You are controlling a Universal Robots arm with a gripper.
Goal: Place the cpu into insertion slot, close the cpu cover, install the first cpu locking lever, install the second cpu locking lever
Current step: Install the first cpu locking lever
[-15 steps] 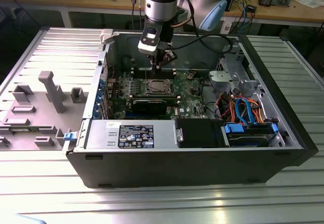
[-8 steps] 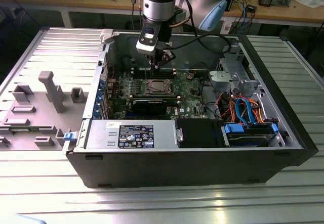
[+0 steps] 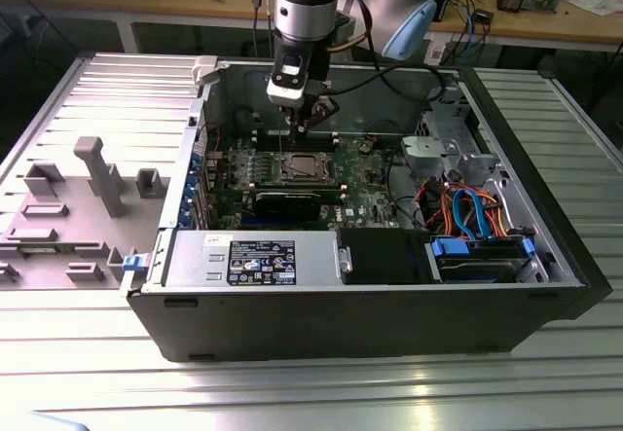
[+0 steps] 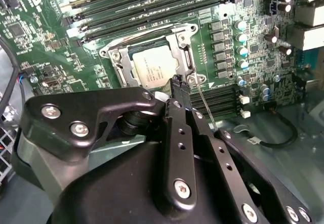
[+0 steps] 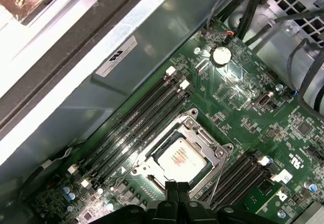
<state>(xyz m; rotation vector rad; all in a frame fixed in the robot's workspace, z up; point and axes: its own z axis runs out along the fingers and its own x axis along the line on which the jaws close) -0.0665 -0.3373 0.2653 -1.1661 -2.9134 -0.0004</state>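
The gripper [image 4: 179,85] has its jaws pressed together, tips at the edge of the cpu cover [image 4: 183,44], beside 1 thin locking lever [image 4: 205,105]; whether they pinch it is unclear. The cpu [image 4: 154,70] lies in the insertion slot [image 4: 117,62], framed by the cover, on the green motherboard [image 4: 45,67].

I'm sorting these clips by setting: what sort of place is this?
Probably a robotics lab or workshop: an open black metal computer case lies on a ribbed silvery metal table, with a cluttered wooden workbench beyond it.
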